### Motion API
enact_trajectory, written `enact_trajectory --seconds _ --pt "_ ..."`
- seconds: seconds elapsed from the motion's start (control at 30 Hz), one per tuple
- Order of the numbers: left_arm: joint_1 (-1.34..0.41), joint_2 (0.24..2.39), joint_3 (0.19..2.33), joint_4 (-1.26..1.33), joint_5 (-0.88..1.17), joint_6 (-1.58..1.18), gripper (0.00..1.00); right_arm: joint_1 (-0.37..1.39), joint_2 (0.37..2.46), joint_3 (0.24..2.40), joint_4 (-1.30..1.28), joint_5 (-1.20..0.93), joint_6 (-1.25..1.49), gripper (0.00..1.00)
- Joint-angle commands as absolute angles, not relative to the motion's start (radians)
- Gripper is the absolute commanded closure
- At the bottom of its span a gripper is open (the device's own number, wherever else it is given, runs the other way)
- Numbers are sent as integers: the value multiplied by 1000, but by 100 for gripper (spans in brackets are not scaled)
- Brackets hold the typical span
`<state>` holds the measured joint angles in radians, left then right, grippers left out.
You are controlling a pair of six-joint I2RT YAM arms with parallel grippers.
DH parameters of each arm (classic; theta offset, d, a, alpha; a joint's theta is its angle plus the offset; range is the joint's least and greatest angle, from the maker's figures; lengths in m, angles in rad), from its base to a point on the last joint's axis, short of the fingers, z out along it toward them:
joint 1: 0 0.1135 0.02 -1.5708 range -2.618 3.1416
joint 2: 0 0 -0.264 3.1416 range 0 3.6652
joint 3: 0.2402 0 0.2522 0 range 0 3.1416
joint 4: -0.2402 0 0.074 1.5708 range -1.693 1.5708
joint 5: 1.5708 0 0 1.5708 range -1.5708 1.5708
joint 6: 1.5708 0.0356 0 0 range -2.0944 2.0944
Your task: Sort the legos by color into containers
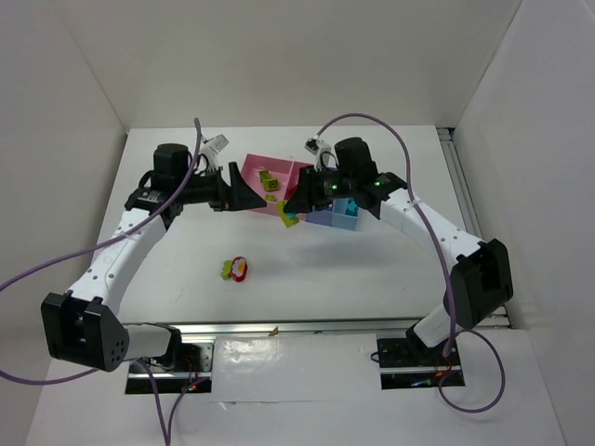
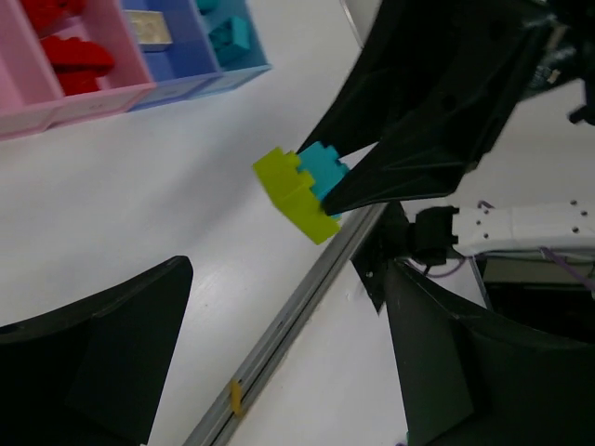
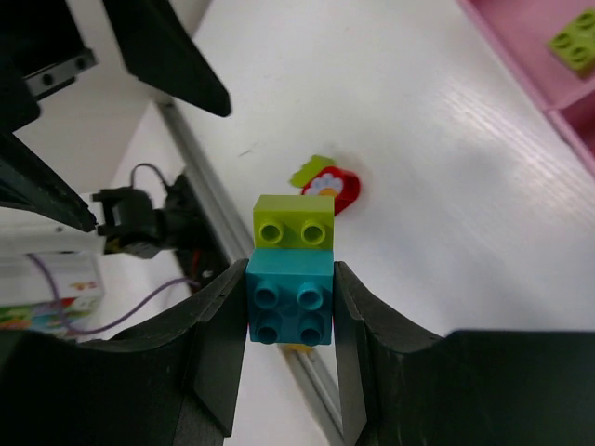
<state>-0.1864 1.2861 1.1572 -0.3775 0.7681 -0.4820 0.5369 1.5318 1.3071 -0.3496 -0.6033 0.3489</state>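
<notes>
Partly sorted: bins (image 2: 102, 98) hold bricks (image 2: 79, 56), right claw (image 3: 290, 311) clamps a joined teal-lime pair (image 3: 293, 228), left claw (image 2: 288, 279) gapes empty, one red-green piece (image 1: 236, 269) lies loose.

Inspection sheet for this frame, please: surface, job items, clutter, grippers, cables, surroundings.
Surface: white table, metal rail along its near edge.
Job's things: containers hold red bricks in a pink bin, a teal brick in the light blue one, and a lime brick in a pink one. Loose red and lime pieces lie on the table.
Clutter: nothing seen.
Grippers: left gripper open, empty. Right gripper shut on lime-and-teal stack.
Cables: purple cables loop beside each arm.
Surroundings: white walls.
</notes>
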Motion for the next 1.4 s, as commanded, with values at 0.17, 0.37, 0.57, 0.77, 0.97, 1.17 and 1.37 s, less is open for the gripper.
enact_trajectory --seconds 0.17,0.37,0.57,0.77,0.97,1.17,1.37 --pt "-219 1339 1123 -57 1058 -590 9 497 1491 1278 -124 -932 485 76" --pt "-219 1368 1124 -57 1117 -548 10 474 1491 1224 20 -1031 594 76" --pt "-219 1387 1124 -23 1160 -538 11 465 1491 1224 40 -1075 594 76" --pt "-247 1416 1124 8 1183 -538 14 465 1500 1233 64 -1095 624 76" --pt "-265 1447 1137 53 1255 -563 26 465 1520 1233 74 -1104 634 76" --pt "-265 1447 1137 78 1276 -583 45 465 1529 1233 83 -1104 634 76" --pt "-256 1447 1137 124 1287 -627 92 465 1540 1224 60 -1104 624 76"
